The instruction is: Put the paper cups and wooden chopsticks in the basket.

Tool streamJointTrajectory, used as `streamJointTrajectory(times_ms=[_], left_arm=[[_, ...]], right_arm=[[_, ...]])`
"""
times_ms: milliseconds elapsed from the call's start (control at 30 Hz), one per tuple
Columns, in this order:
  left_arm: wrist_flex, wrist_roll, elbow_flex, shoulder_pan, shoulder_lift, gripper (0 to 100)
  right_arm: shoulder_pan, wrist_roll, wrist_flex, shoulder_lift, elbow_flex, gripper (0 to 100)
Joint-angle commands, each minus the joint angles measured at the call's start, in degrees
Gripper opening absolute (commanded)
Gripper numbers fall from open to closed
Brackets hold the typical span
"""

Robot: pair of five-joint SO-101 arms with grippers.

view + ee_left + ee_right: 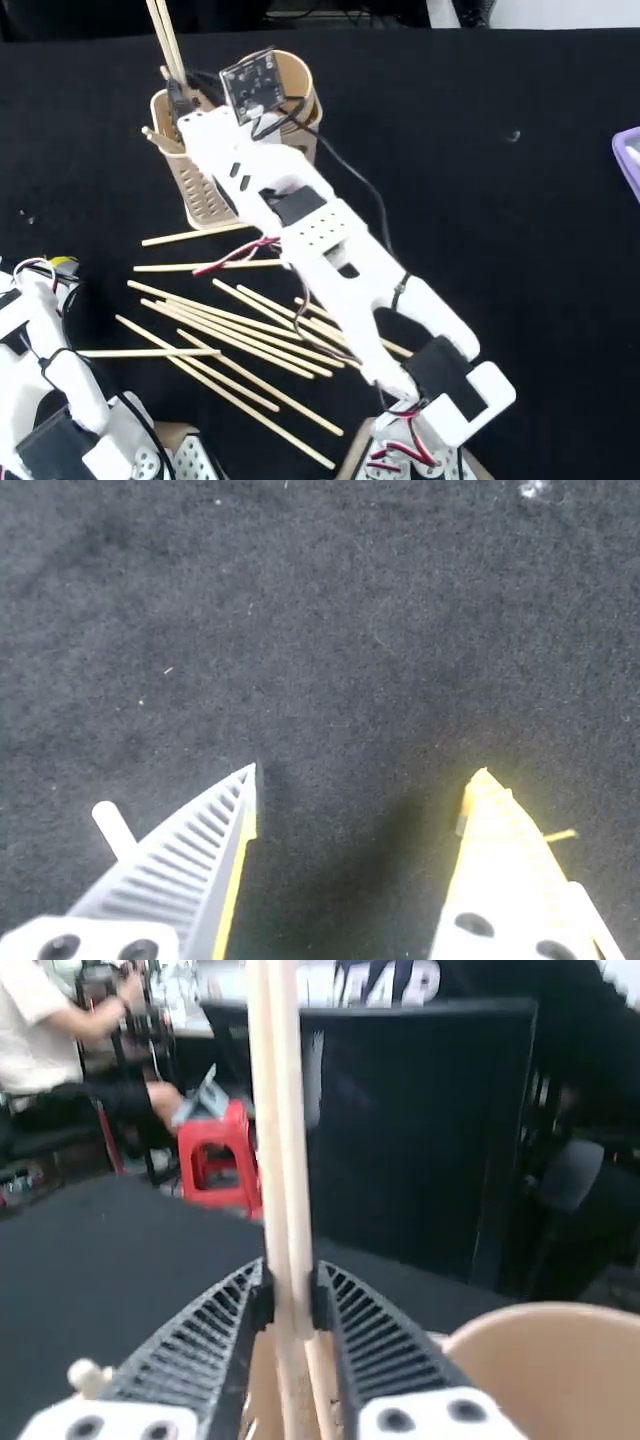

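The right gripper (290,1298) is clenched on a pair of wooden chopsticks (282,1140), held upright just above the basket (200,195). To do this well, I'd lower them straight until their tips sit inside the basket's wall, then let go, so they lean on the rim instead of tipping out. The right wrist view gives the pinch itself and a paper cup (530,1360) rim close by. The high view adds the loose chopsticks (235,330) scattered on the black cloth (300,630) near the basket. The left gripper (365,790), jaws spread on nothing, hangs over bare cloth apart from the basket
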Motion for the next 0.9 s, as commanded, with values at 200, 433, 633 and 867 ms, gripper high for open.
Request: streamJointTrajectory(times_ms=[200,433,633,867], left_arm=[[-0.7,-0.44,-0.48,0.13,-1.93,32],[-0.7,-0.44,-0.48,0.13,-1.93,32],[-0.7,-0.44,-0.48,0.22,-1.93,32],[-0.7,-0.44,-0.48,0.22,-1.93,32]], right_arm=[[1.58,-0.26,12.4,-13.32,0.48,20.8],[1.58,-0.18,29.8,-35.47,9.36,20.8],[-0.97,0.0,47.47,-53.93,26.95,20.8],[-8.09,12.75,50.9,-52.18,48.57,20.8]])
